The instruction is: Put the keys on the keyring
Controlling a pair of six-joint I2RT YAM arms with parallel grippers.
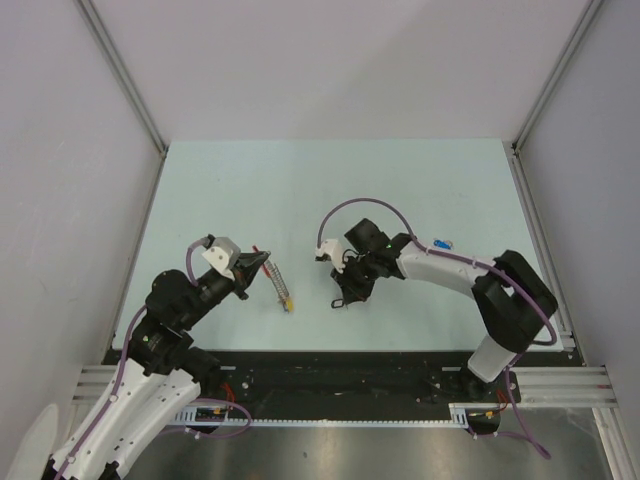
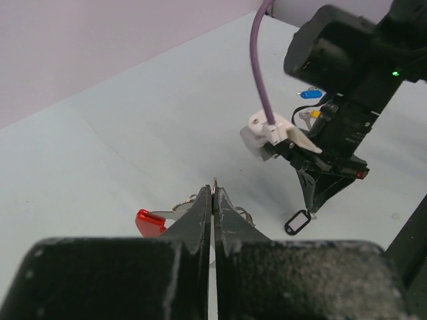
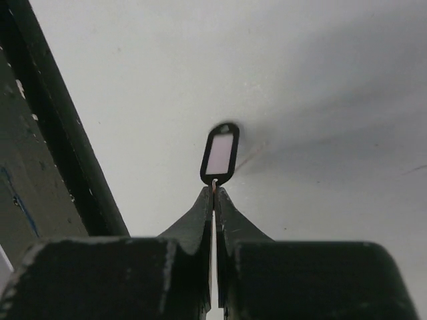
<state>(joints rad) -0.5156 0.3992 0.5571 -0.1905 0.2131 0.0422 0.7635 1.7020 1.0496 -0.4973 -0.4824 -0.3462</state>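
Note:
The keyring point(image 1: 280, 283) hangs from my left gripper above the table, just left of its centre, a grey metal ring with a red section point(image 2: 150, 222) and a yellow tag point(image 1: 288, 305) at its near end. My left gripper point(image 1: 262, 260) is shut on the ring's metal edge, seen between the tips in the left wrist view point(image 2: 214, 190). My right gripper point(image 1: 349, 293) is shut on the small metal end of the black-tagged key point(image 3: 220, 155), whose tag hangs just beyond the fingertips point(image 3: 214, 190) close to the table. That key point(image 2: 298, 221) is right of the ring and apart from it.
A small blue tag with a pale end point(image 1: 441, 243) lies on the table behind the right arm; it also shows in the left wrist view point(image 2: 310, 94). The table's black front rail point(image 3: 60, 133) runs near the right gripper. Grey walls enclose three sides.

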